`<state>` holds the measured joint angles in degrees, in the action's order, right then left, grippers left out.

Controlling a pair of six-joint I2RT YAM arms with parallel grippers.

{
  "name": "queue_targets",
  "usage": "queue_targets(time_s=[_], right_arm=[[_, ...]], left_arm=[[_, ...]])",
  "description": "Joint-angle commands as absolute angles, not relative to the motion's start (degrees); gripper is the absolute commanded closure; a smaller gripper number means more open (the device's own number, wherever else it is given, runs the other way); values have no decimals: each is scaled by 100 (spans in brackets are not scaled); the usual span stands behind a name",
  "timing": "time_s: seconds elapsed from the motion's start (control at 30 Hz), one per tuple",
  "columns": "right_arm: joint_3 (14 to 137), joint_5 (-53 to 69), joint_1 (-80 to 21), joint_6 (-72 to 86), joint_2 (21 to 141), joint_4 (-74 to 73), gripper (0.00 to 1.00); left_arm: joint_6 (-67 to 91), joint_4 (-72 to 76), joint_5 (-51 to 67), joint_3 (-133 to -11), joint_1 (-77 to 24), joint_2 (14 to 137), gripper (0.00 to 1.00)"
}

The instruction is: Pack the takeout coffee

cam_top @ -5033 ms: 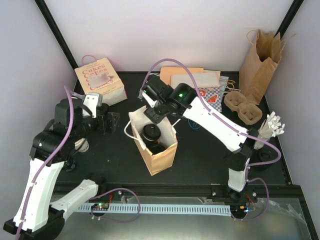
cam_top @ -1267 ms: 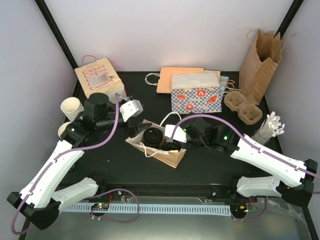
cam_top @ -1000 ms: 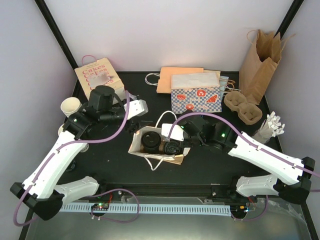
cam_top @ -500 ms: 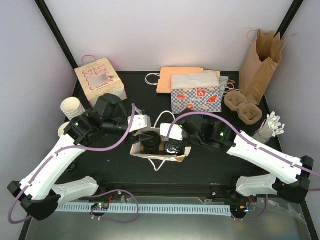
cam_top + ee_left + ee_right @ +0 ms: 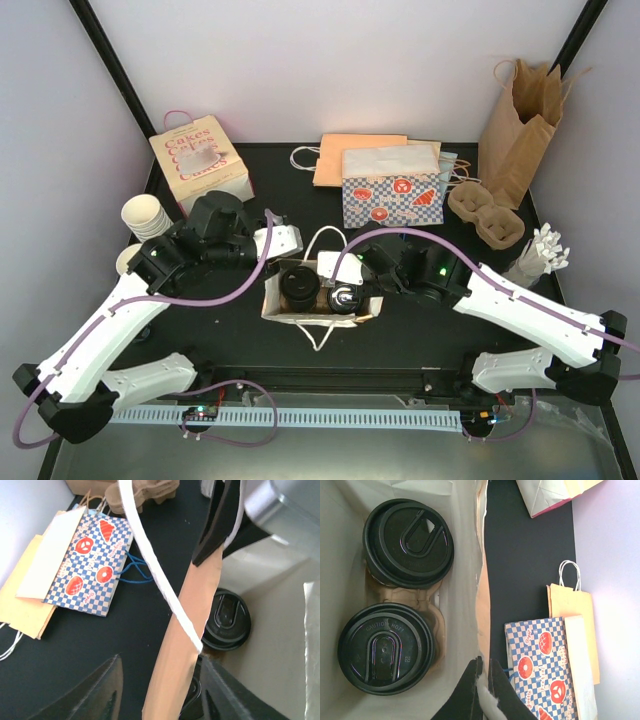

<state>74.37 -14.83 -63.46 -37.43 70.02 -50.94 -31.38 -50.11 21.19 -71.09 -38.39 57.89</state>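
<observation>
Two takeout coffee cups with black lids (image 5: 299, 285) (image 5: 346, 299) stand in a cardboard carrier inside the open brown paper bag (image 5: 272, 303) at the table's middle. The right wrist view looks down on both lids (image 5: 409, 542) (image 5: 385, 647). My right gripper (image 5: 328, 270) (image 5: 485, 662) is shut on the bag's white handle at the far rim. My left gripper (image 5: 285, 258) (image 5: 161, 662) straddles the bag's brown wall (image 5: 185, 645) at its left end. Its jaws stand apart, and a gap shows at the outer finger. One lid (image 5: 227, 620) shows beyond that wall.
A "Cakes" box (image 5: 200, 160) and stacked lidless cups (image 5: 145, 215) sit at the back left. A checkered bag (image 5: 392, 190) and orange flat bags (image 5: 350, 150) lie behind the brown bag. At the right are a tall brown bag (image 5: 520, 125) and an empty carrier (image 5: 485, 212).
The left gripper has moved right onto the bag's left rim and its jaws have narrowed. The bag has squared up and opened. The right gripper stays shut on the handle.
</observation>
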Motion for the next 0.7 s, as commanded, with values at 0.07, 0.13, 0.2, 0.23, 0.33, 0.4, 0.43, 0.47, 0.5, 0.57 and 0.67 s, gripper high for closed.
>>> queue_targets(time_s=[0.07, 0.13, 0.2, 0.23, 0.33, 0.4, 0.43, 0.47, 0.5, 0.57, 0.67], right_arm=[[7564, -1476, -6403, -3835, 6894, -4838, 99], [7588, -1457, -6407, -3845, 6896, -4831, 99], [7609, -1451, -6411, -3857, 6899, -4828, 99], [7603, -1447, -6414, -3858, 6886, -4823, 98], [7586, -1462, -6420, -3846, 6844, -4816, 93], [7584, -1529, -6425, -3773, 6794, -4805, 88], [7589, -1545, -6425, -3714, 6762, -4793, 85], [7616, -1554, -6425, -3634, 6701, -4808, 82], [7680, -1536, -6428, -3539, 6667, -4885, 78], [7863, -1537, -6482, -3312, 6608, -5101, 67], [8006, -1662, -6679, -2984, 6495, -5406, 49]], left_arm=[[-3370, -5648, 1997, -7150, -3930, 6009, 63], [-3341, -5612, 1839, -7122, -3959, 5985, 67], [-3270, -5523, 1695, -7159, -3968, 5949, 80], [-3220, -5498, 1652, -7221, -3971, 5942, 87], [-3060, -5440, 1694, -7361, -4003, 5907, 98], [-3045, -5359, 1707, -7311, -4048, 5811, 98], [-3023, -5283, 1687, -7255, -4067, 5759, 99], [-2988, -5159, 1642, -7179, -4083, 5696, 99], [-2942, -5061, 1634, -7101, -4088, 5627, 98], [-2846, -4810, 1635, -6911, -4095, 5474, 98], [-2760, -4568, 1714, -6651, -4115, 5286, 98]])
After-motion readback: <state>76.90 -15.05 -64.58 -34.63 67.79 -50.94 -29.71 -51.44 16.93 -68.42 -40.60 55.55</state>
